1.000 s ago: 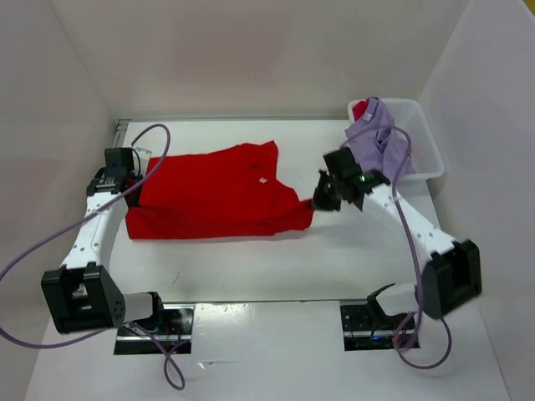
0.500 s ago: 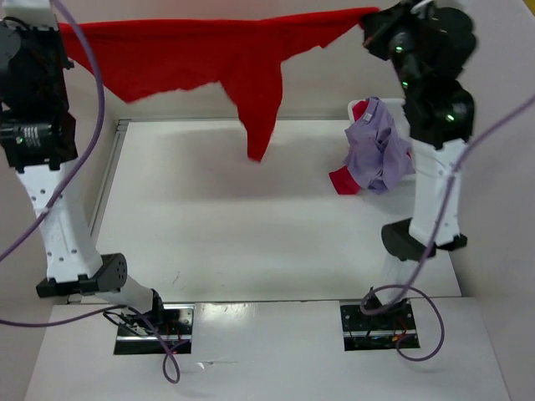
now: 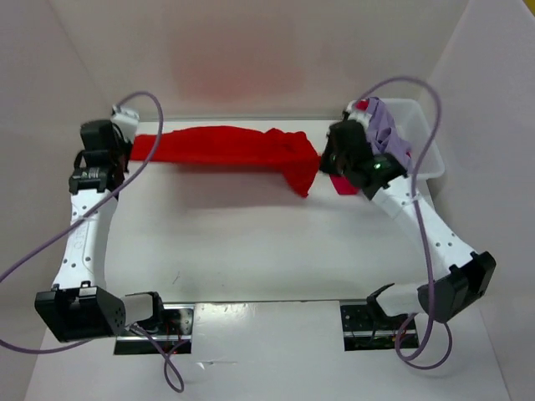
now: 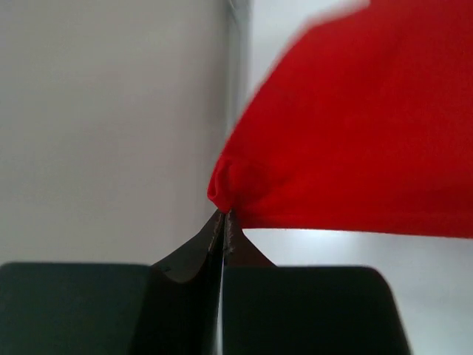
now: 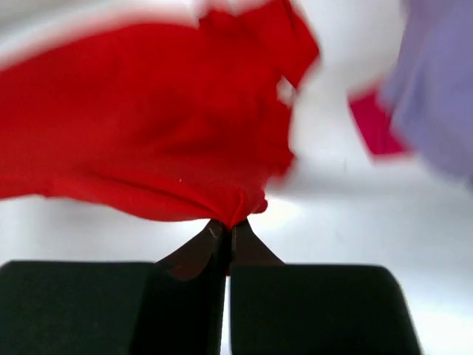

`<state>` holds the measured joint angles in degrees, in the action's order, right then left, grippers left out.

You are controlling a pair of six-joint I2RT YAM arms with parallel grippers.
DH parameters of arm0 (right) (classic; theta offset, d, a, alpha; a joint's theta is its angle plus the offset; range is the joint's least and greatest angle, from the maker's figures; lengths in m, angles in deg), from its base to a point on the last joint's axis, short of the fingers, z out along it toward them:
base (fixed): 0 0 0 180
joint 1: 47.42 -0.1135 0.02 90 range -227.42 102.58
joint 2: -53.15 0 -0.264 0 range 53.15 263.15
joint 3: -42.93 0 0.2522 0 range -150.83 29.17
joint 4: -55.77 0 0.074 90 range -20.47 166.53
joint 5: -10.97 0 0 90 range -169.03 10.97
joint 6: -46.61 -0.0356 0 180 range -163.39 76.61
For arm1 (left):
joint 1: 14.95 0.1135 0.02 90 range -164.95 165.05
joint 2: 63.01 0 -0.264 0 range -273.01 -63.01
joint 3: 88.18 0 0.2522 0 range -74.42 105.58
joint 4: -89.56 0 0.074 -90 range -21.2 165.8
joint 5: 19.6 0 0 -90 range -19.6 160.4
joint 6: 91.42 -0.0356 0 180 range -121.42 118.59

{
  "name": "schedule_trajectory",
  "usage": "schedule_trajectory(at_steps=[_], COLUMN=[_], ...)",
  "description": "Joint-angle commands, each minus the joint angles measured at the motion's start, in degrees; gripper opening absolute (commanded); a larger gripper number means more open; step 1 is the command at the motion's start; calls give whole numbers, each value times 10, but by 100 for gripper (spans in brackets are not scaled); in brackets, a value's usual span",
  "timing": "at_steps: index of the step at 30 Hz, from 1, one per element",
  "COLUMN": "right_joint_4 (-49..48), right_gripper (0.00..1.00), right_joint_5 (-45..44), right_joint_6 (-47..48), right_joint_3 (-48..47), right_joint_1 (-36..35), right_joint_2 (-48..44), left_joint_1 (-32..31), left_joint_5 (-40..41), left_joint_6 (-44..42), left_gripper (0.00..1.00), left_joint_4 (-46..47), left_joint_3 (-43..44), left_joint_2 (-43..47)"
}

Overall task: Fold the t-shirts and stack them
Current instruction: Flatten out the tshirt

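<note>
The bright red t-shirt is stretched in a narrow bunched band across the far side of the table, one end hanging down near the right. My left gripper is shut on its left end; the left wrist view shows the fingertips pinching red cloth. At its right end, my right gripper is shut on the cloth at the jaw tips. The lavender t-shirt drapes over the bin's edge. A patch of the crimson t-shirt lies below it on the table.
The white plastic bin stands at the far right corner, just behind my right arm. Purple cables loop over both arms. White walls close in the table at the back and both sides.
Half a second ago both arms held the red t-shirt high, spread and hanging. They have come down to the far side of the table, and the shirt now sits low in a bunched band.
</note>
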<state>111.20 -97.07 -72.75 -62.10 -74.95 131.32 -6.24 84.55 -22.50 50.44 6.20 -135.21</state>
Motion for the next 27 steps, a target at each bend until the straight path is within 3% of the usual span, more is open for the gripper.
schedule_trajectory(at_steps=[1,6,10,16,18,20,21,22,23,25,26,27], right_joint_4=[-14,-19,20,34,7,-27,-33,-33,-33,-19,10,33], right_gripper=[0,0,0,0,0,0,0,0,0,0,0,0], right_joint_5=[32,81,100,106,109,139,168,168,163,105,90,73], right_joint_6=[-87,-245,-305,-313,-222,-137,-66,-41,-22,30,45,54], right_joint_3=[178,360,383,410,377,269,217,157,19,-141,-310,-398], right_joint_1=[-23,-138,-220,-226,-150,-55,34,65,86,99,99,93], right_joint_2=[-92,-141,-141,-168,-155,-87,-58,2,33,92,152,183], left_joint_1=[7,7,7,2,2,2,2,2,2,2,2,2], left_joint_5=[21,9,36,91,76,70,70,70,70,70,70,70], left_joint_6=[-38,-49,-62,-77,-77,-63,-46,-35,-20,29,46,80], left_gripper=[0,0,0,0,0,0,0,0,0,0,0,0], left_joint_4=[-25,-123,-187,-168,-149,-112,-102,-87,-86,-86,-86,-86], left_joint_3=[-106,-234,-293,-353,-344,-302,-267,-170,-108,30,170,232], left_joint_2=[74,112,148,212,192,151,94,64,36,-41,-61,-91])
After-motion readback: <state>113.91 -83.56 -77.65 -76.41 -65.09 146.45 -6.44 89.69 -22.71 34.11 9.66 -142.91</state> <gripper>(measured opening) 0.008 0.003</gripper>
